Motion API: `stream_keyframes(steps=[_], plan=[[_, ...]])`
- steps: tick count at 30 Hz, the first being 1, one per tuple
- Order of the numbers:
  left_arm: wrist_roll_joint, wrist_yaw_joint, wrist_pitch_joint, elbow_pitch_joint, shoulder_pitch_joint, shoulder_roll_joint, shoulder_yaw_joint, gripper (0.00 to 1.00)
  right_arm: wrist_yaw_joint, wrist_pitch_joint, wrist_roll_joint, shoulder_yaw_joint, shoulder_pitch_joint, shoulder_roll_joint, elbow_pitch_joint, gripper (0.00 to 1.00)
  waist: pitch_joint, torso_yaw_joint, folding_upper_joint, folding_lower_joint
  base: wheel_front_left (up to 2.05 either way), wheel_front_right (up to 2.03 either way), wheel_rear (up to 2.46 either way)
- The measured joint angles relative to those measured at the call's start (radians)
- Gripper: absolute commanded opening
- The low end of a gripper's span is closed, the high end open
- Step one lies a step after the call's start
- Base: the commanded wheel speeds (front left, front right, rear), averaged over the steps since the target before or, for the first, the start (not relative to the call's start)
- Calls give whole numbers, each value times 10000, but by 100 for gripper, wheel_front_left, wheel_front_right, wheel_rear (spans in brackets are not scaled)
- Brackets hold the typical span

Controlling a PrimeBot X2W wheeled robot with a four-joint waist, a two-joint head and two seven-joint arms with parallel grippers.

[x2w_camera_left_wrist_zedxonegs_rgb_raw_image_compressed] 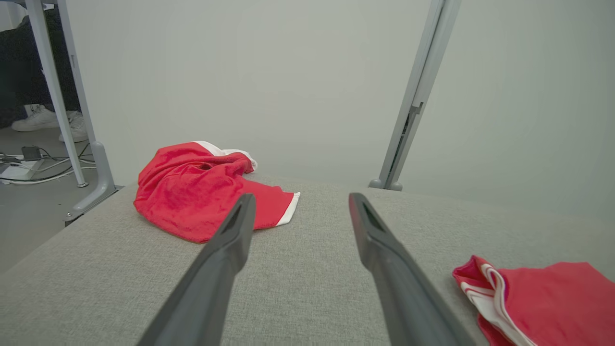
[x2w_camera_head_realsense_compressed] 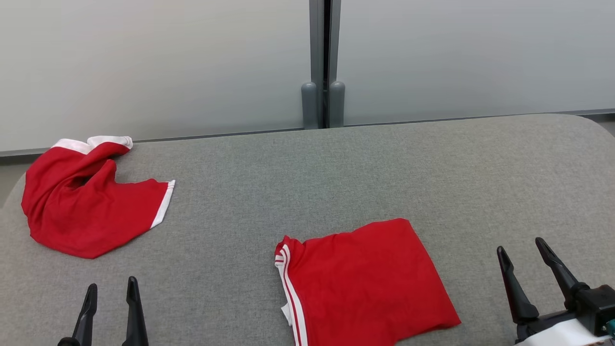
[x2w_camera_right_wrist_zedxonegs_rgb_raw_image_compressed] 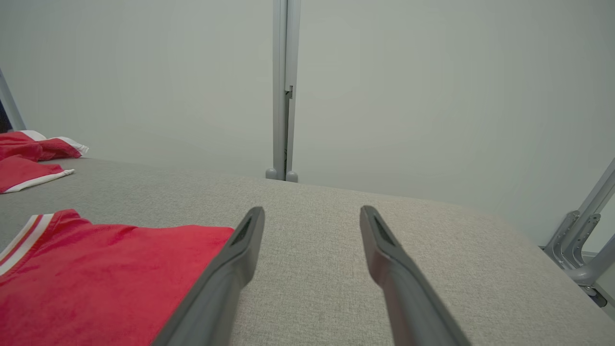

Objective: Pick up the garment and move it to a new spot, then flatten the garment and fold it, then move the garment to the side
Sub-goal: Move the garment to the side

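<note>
**Nothing gripped, red cloth lying in two places**

In the head view the grey fabric surface (x2w_camera_head_realsense_compressed: 336,173) ran across from 9 to 3 o'clock. The folded garment (x2w_camera_head_realsense_compressed: 370,283), red with white stripes down its left edge, lay flat near the front edge at about 6 o'clock, a shade toward 5. The crumpled garment (x2w_camera_head_realsense_compressed: 81,206), red with white bands, sat bunched at 9 o'clock by the far left corner, well apart from the folded one.

The left tool (x2w_camera_head_realsense_compressed: 111,283) stood at 7 o'clock, released, its two dark fingers parted with nothing between them. In the left wrist view the crumpled garment lay ahead at 10 o'clock, and one fingertip overlapped its near edge in the picture. The striped edge of the folded garment showed at 4 o'clock.

The right tool (x2w_camera_head_realsense_compressed: 520,244) stood at 4 o'clock, likewise released, with only bare surface between its spread fingers. It was near the right side of the folded garment but apart from it. In the right wrist view that garment lay at 8 o'clock, passing behind one finger.

Neither tool touched the surface.

A grey post (x2w_camera_head_realsense_compressed: 323,62) rose at 12 o'clock between pale wall panels (x2w_camera_head_realsense_compressed: 144,67). In the left wrist view, a person's white shoes (x2w_camera_left_wrist_zedxonegs_rgb_raw_image_compressed: 38,122) and some cables (x2w_camera_left_wrist_zedxonegs_rgb_raw_image_compressed: 29,166) showed on the floor at 9 to 10 o'clock.
</note>
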Motion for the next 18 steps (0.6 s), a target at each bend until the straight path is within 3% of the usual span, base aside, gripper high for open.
stream_keyframes(steps=[11, 15, 18], plan=[[0, -40, 0, 84, 12, -2, -128, 100, 0, 0, 105, -199, 125, 332, 25, 100, 39, 237, 0, 0, 0, 0, 0], [0, -40, 0, 15, -63, -2, -150, 100, 0, 2, 1193, 556, -313, 176, 284, 100, 202, 309, 0, 0, 0, 0, 0], [0, -46, 0, 4, -126, 0, -196, 100, 0, 838, 2238, 1553, -849, -399, 754, 100, 376, 367, 0, 0, 0, 0, 0]])
